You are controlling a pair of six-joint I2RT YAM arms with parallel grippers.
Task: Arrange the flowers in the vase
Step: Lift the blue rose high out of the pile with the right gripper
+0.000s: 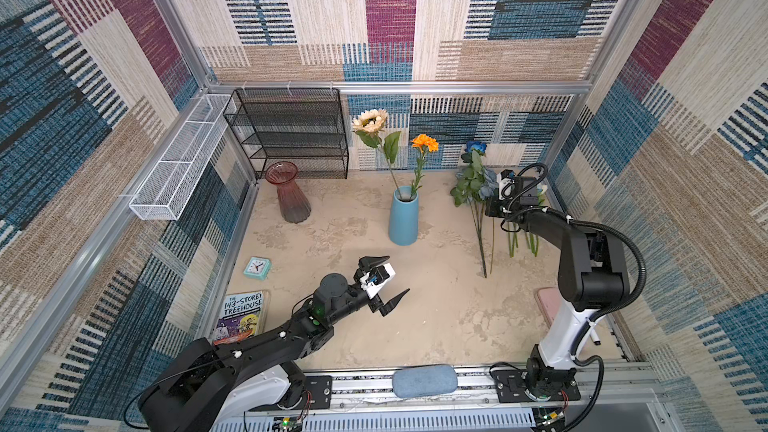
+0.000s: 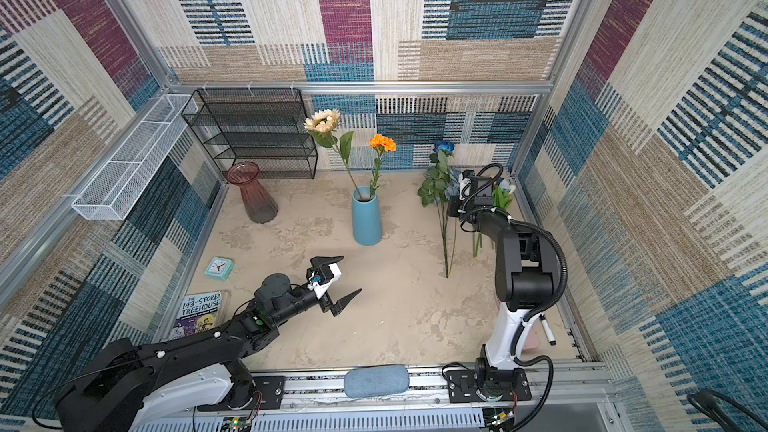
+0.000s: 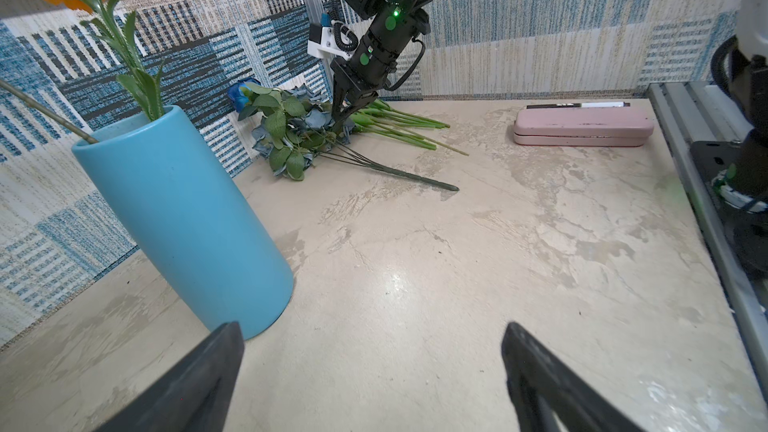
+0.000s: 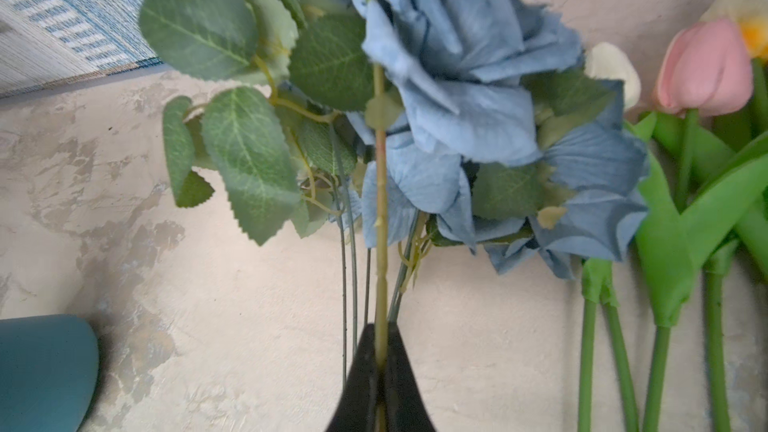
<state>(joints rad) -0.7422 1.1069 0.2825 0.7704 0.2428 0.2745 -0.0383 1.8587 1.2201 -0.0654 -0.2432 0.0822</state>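
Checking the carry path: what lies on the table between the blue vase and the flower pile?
Nothing: only bare tabletop separates the blue vase from the flower pile, as both top views and the left wrist view show.

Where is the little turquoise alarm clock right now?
In both top views the alarm clock sits at the table's left edge, between the Treehouse book and the reddish glass vase.
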